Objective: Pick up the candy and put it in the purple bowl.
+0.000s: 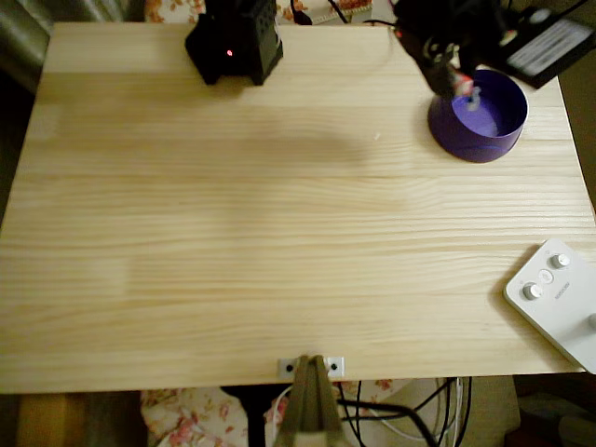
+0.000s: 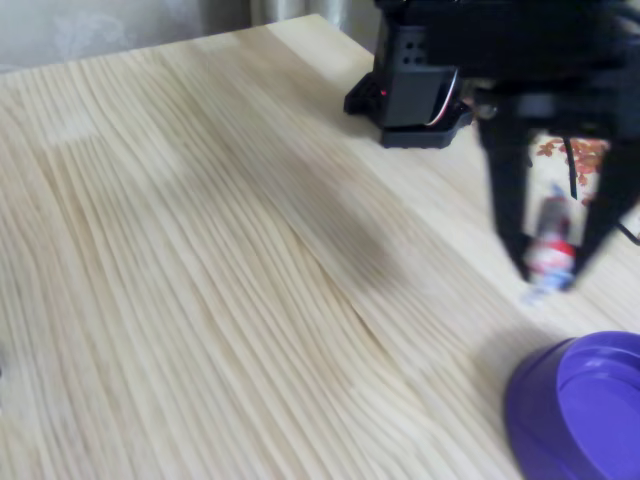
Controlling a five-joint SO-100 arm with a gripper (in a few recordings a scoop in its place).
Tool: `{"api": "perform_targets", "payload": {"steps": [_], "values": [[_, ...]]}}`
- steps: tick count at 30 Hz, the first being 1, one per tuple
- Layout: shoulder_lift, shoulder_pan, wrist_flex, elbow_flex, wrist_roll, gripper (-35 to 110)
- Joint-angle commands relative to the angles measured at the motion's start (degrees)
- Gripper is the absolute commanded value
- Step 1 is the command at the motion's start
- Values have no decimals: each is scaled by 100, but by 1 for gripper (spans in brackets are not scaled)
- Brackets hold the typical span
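Note:
The purple bowl [image 1: 484,126] stands at the table's far right in the overhead view; its rim [image 2: 560,400] shows at the lower right of the fixed view. My black gripper [image 1: 463,90] hangs over the bowl's left inner edge. In the fixed view the gripper [image 2: 553,268] points down, above and behind the bowl. The candy [image 2: 551,250] stands upright between the fingertips, white-pink with a red band, its lower twisted end poking out below them. Seen from overhead, the candy [image 1: 467,91] lies over the bowl's violet inside. The picture is blurred around the fingers.
The arm's black base [image 1: 235,42] sits at the table's far edge, left of the bowl. A white device with buttons [image 1: 557,298] lies at the right front corner. A clamp [image 1: 312,368] grips the front edge. Bare wood spreads over the left and middle.

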Motion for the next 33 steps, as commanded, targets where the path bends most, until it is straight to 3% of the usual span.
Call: {"api": "perform_targets", "payload": {"steps": [1,17,33], "values": [[-70,-149,-747,-510,-255,0],[-554,-861,-1679,-835,-519,0],[-1336,-844,-1547,-1503,-835,0]]}}
